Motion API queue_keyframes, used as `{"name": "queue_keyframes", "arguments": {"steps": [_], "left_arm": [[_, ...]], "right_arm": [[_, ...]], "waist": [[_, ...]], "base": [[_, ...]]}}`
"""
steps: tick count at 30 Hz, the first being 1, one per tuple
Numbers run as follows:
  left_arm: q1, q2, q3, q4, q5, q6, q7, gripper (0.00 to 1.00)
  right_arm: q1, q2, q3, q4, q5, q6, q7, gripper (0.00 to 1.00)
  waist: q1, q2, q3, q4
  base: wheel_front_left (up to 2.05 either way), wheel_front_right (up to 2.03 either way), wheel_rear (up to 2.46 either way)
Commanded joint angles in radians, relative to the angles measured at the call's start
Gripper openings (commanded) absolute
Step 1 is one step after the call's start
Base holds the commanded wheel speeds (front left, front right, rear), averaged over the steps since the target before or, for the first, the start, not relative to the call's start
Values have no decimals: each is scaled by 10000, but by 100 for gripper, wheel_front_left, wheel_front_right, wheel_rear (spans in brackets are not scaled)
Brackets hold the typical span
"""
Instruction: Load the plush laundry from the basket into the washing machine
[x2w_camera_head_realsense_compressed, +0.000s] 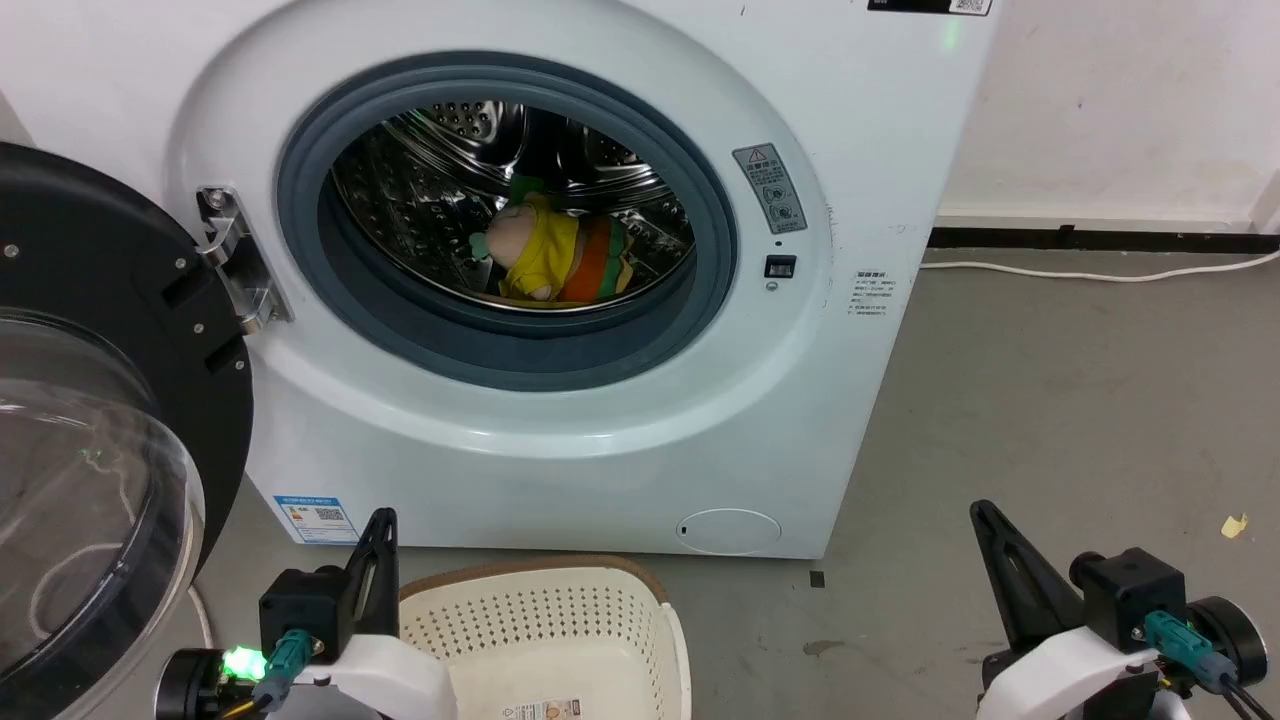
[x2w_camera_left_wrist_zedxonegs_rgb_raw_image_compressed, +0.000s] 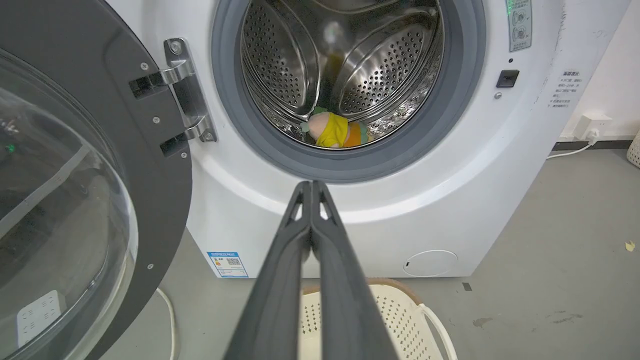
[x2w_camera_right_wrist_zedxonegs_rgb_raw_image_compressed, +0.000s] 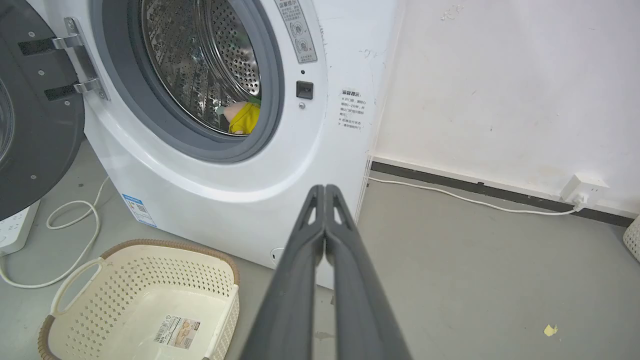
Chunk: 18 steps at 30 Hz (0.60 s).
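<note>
The plush laundry (x2w_camera_head_realsense_compressed: 552, 256) lies inside the washing machine (x2w_camera_head_realsense_compressed: 560, 420) on the steel drum floor, peach head to the left, yellow body and orange and green bands to the right; it shows again as the plush (x2w_camera_left_wrist_zedxonegs_rgb_raw_image_compressed: 334, 131) and the plush (x2w_camera_right_wrist_zedxonegs_rgb_raw_image_compressed: 242, 117). The round door (x2w_camera_head_realsense_compressed: 90, 430) hangs open at the left. The cream basket (x2w_camera_head_realsense_compressed: 545, 625) stands on the floor before the washer with only its sticker (x2w_camera_right_wrist_zedxonegs_rgb_raw_image_compressed: 176, 332) inside. My left gripper (x2w_camera_left_wrist_zedxonegs_rgb_raw_image_compressed: 311, 186) is shut and holds nothing. My right gripper (x2w_camera_right_wrist_zedxonegs_rgb_raw_image_compressed: 325, 190) is shut too, with nothing in it, well clear of the washer.
Grey floor (x2w_camera_head_realsense_compressed: 1050, 420) spreads to the right of the washer. A white cable (x2w_camera_right_wrist_zedxonegs_rgb_raw_image_compressed: 465, 199) runs along the wall to a socket (x2w_camera_right_wrist_zedxonegs_rgb_raw_image_compressed: 582, 189). A power strip (x2w_camera_right_wrist_zedxonegs_rgb_raw_image_compressed: 12, 227) and looped cord (x2w_camera_right_wrist_zedxonegs_rgb_raw_image_compressed: 75, 220) lie under the open door. A yellow scrap (x2w_camera_head_realsense_compressed: 1234, 525) sits on the floor.
</note>
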Motion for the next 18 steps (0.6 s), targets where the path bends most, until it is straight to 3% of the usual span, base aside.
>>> {"name": "queue_keyframes", "arguments": {"steps": [1,18], "left_arm": [[-154,-13,30,-49,26,-57,5,0],[-154,-13,30,-49,26,-57,5,0]], "right_arm": [[-119,43,-32,28,-76,-9,11,0],[-119,43,-32,28,-76,-9,11,0]], "waist": [[-1,0,-1,0],[-1,0,-1,0]], "base": [[0,0,0],[0,0,0]]}}
